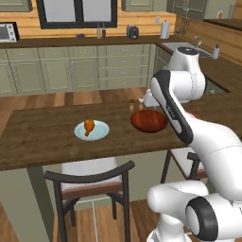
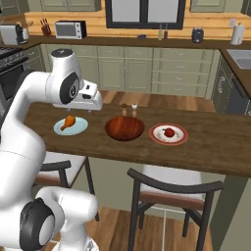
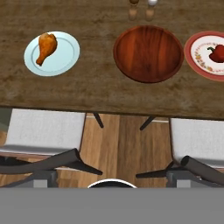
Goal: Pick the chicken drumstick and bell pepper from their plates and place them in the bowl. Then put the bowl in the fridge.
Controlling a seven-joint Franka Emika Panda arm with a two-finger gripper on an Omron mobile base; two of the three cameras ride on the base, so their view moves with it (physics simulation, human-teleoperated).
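Standing nearest, 2 chairs (image 3: 43,144) with pale seat cushions and dark curved backs are tucked under the near edge of the surface (image 3: 87,87), a dark wood-grained counter. On it, from left to right in the hand view, lie 3 round things in a row. The chicken drumstick (image 3: 46,47), glossy orange-brown, fat at its upper end and tapering to a thin bone end, lies on a pale blue plate (image 3: 65,54). Well apart to its right sits the bowl (image 3: 148,53), wide, shallow, dark reddish-brown with wood grain, holding nothing. Just beside that, the bell pepper (image 3: 216,53), small and red, rests on a red-rimmed plate (image 3: 194,54) with a pale centre. Beyond the bowl stand 2 small shakers (image 3: 141,9). The gripper is visible in the right base view, but I cannot tell how far open it is.
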